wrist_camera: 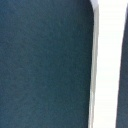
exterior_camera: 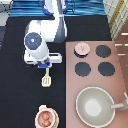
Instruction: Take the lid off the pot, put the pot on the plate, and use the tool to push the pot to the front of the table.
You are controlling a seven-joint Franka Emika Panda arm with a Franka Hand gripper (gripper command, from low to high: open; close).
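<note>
Two of the three steps look done. The lid (exterior_camera: 82,48) lies on the stove (exterior_camera: 116,75) at its top-left corner in the exterior view, apart from the pot. The pot (exterior_camera: 45,119), with its reddish contents showing, sits on the plate (exterior_camera: 39,111) close to the table's (exterior_camera: 15,95) bottom edge in the exterior view, just left of the stove.

The work now concerns the tool (exterior_camera: 46,79). It is above the black table roughly midway between the top and bottom edges, with its handle pointing toward the exterior view's top and its slotted head toward the pot. The gripper (exterior_camera: 45,65) is at the handle's upper end, touching it or just above it. I cannot tell whether it is clasping the handle or is released.

The wrist view shows only dark table and a pale straight band, which is probably the handle seen from close by.

In my judgement, the step goes best with a grasp high on the handle and square to it, so the head stays flat and faces the pot. A skewed grip would let the thin handle twist. The head, the pot and the table's bottom edge lie nearly in one line, which suits a straight push. The large grey pan (exterior_camera: 95,106) stands well to the side on the stove.
</note>
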